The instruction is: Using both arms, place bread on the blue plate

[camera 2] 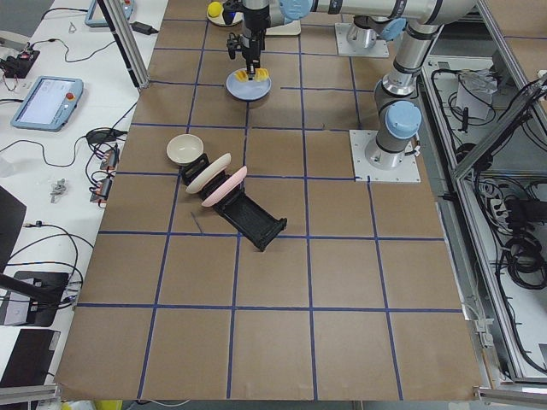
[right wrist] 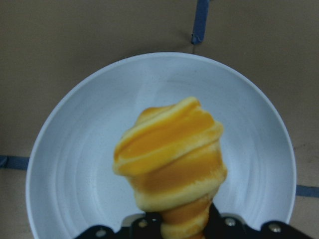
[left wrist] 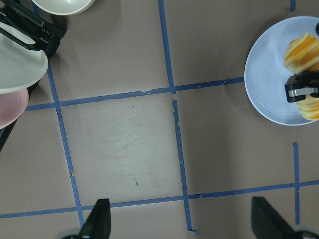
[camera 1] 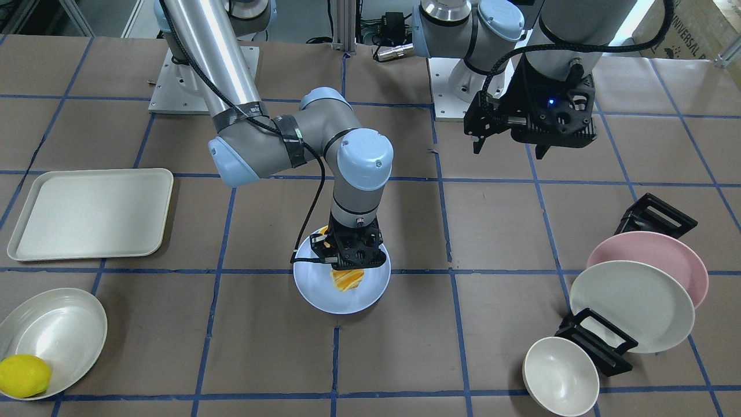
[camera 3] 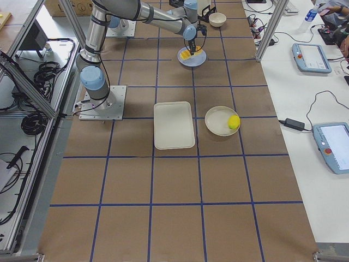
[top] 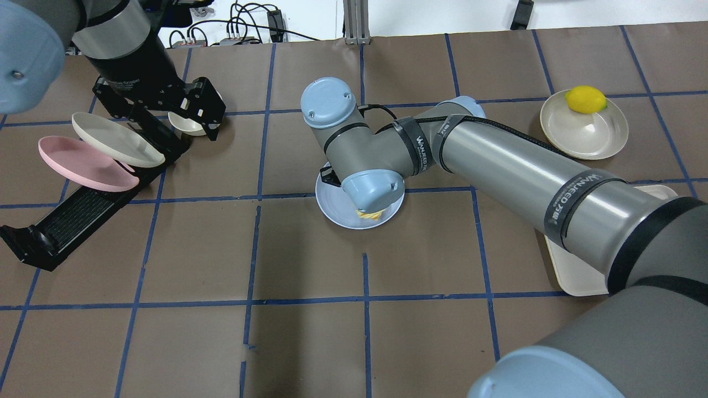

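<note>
So the right gripper (camera 1: 346,260) is down over the blue plate (camera 1: 315,286), which sits near the middle of the table (camera 1: 498,220), and its jaws are opening around one end of the bread (camera 1: 347,280). From the right wrist camera you can see the stripy orange and cream loaf (right wrist: 172,164) sticking out from between the fingers, right over the inside of the plate (right wrist: 75,164). I honestly can't tell whether the far end is resting on the plate or hanging just above it. The left gripper (camera 1: 509,147) is well apart from all that, up in the air on its own side, with the jaws spread wide and nothing in them. Its wrist camera only shows bare table between the two fingers (left wrist: 97,224), with the plate and bread off at the edge. Just beside that arm is a black dish rack (camera 1: 657,214) with a pink plate (camera 1: 666,255) and a cream-white plate (camera 1: 631,304) leaning in it, and a small cream bowl (camera 1: 560,376) next to it. On the other side there's a cream tray (camera 1: 92,211), and near it a shallow bowl (camera 1: 63,324) with a lemon (camera 1: 23,375) in it.
</note>
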You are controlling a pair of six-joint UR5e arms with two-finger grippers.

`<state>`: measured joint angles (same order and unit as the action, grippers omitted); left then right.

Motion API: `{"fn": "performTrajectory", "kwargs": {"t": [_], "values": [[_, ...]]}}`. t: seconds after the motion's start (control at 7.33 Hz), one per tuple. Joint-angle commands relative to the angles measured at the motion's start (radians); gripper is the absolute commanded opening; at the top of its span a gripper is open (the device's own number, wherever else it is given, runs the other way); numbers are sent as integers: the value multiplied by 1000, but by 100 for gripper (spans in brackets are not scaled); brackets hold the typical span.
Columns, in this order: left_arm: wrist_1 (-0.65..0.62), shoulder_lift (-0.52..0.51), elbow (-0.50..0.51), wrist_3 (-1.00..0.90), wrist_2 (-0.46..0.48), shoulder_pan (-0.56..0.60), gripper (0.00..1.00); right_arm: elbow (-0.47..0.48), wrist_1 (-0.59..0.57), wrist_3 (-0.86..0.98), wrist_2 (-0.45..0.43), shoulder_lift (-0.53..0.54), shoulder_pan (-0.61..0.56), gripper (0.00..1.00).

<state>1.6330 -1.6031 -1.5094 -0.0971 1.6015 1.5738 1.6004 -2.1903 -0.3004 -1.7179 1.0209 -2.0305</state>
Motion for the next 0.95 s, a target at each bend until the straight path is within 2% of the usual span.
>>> {"fn": "performTrajectory", "kwargs": {"t": [0.0, 0.14, 0.27, 0.55, 0.82], "values": [[-1, -3, 0, 5, -2, 0, 100, 1, -2, -2, 1, -5, -1, 90], [-1, -1, 0, 5, 0, 0, 100, 0, 0, -8, 4, -8, -1, 98], [-1, -3, 0, 5, -2, 0, 100, -2, 0, -6, 6, -18, -1, 100], [-1, -8, 0, 5, -8, 0, 100, -31, 17, -5, 4, 1, 7, 100], [-1, 2, -6, 8, -11, 2, 100, -54, 125, -5, 6, 69, 29, 100]]}}
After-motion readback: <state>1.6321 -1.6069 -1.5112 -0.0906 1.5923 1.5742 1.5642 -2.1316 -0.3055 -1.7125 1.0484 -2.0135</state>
